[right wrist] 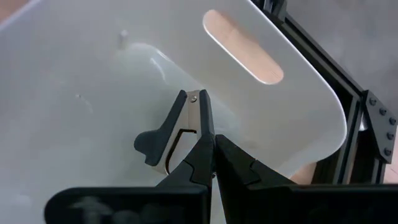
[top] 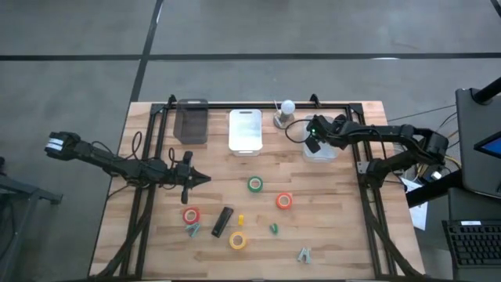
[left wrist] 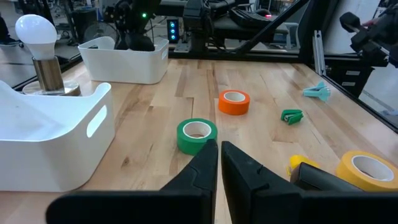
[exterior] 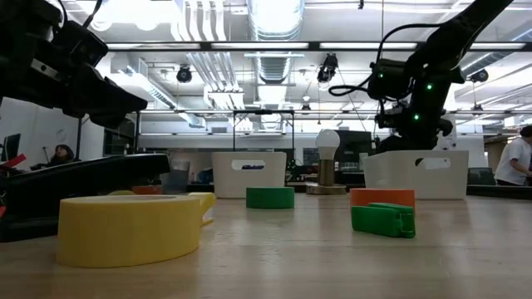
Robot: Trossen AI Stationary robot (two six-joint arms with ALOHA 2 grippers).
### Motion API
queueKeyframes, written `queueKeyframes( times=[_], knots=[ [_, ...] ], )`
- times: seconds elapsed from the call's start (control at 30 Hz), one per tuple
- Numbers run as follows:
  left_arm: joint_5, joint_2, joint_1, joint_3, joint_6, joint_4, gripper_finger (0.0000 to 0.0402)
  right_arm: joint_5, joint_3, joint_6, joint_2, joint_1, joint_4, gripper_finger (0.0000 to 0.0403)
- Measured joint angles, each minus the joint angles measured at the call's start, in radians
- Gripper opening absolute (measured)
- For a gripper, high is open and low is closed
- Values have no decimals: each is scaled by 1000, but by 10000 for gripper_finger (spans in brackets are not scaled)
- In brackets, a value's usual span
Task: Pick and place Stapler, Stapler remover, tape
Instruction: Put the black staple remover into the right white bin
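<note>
Four tape rolls and the stapler (top: 222,221) lay untouched well off from our right gripper (right wrist: 208,140), which we held clamped on the stapler remover (right wrist: 171,140) inside the white bin (right wrist: 292,93), not yet released.

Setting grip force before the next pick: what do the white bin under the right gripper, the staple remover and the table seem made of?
White bin: likely moulded plastic, smooth with a soft sheen, rounded corners and a cut-out handle. Staple remover, in the right gripper over the bin: dark grips that look plastic, pale jaws probably metal. Table: wood planks with visible grain and seams, matte.
</note>
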Motion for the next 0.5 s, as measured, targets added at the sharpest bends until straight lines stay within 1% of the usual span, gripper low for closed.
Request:
queueKeyframes(
  times=[0.1,0.2,0.5],
  knots=[
    [0,0,0,0,0,0,23,-1,0,1,-10,0,-1,10],
    [0,0,0,0,0,0,23,-5,0,2,-21,0,-2,24],
    [0,0,0,0,0,0,23,-4,-1,4,-30,1,-3,110]
  ],
)
